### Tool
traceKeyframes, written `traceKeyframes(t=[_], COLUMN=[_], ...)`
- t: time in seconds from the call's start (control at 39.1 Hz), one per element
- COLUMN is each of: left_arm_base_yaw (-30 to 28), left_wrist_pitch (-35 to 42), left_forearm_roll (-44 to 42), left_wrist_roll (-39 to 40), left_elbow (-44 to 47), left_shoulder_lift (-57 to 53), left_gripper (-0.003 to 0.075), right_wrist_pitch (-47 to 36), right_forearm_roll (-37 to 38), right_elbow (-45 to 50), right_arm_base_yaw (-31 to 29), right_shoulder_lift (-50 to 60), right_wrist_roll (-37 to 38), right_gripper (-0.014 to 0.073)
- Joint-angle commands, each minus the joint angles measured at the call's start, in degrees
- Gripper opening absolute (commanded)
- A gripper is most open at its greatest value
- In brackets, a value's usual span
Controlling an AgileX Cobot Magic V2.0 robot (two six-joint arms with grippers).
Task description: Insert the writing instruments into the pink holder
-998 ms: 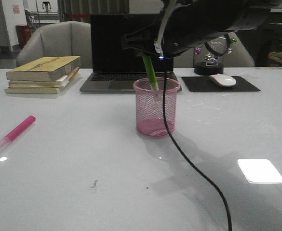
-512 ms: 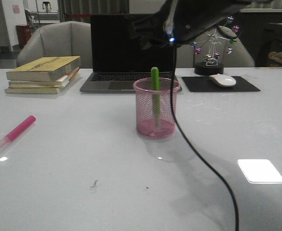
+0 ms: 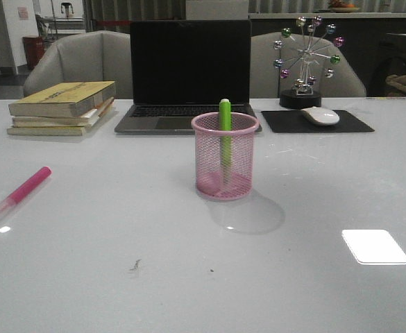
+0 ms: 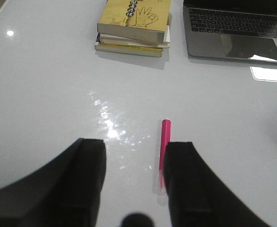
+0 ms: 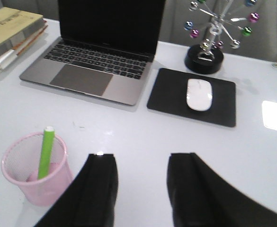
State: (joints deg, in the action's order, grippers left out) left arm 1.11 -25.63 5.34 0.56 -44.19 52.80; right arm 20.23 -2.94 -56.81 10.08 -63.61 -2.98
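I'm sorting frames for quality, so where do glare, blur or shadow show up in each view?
Front view: dim, a bright glare patch on the table, soft shadow right of the pink holder. Left wrist view: speckled glare near the pink marker; left claw fingers blurred. Right wrist view: softly blurred; table overexposed at the right edge.

You see a glossy white table (image 3: 119, 229) throwing back lamp glare beneath your left gripper (image 4: 134, 184), whose fingers (image 4: 88, 175) look matt black. The pink holder (image 3: 224, 156) is fine wire mesh; the green marker (image 3: 225, 121) inside looks like smooth plastic.
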Motion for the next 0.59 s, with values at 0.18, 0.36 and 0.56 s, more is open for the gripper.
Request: traceKeyframes(t=[0.18, 0.36, 0.56], left_arm_base_yaw=[0.4, 0.4, 0.4], left_wrist_pitch=[3.1, 0.6, -0.3], left_forearm_roll=[0.9, 2.2, 2.2], left_wrist_roll=[0.5, 0.5, 0.0], left_elbow=[-2.2, -2.2, -2.2], left_shoulder_lift=[-0.3, -0.3, -0.3], left_gripper=[0.0372, 0.0372, 0.0372], right_wrist_pitch=[2.8, 4.4, 4.9], right_forearm_roll=[0.5, 0.4, 0.4], right_elbow=[6.3, 12.8, 17.7], right_arm_base_yaw=[-7.7, -8.3, -8.3], right_shoulder_lift=[15.4, 20.8, 23.9], right_wrist_roll=[-0.6, -0.6, -0.5], right_gripper=[0.0386, 0.0386, 0.0386])
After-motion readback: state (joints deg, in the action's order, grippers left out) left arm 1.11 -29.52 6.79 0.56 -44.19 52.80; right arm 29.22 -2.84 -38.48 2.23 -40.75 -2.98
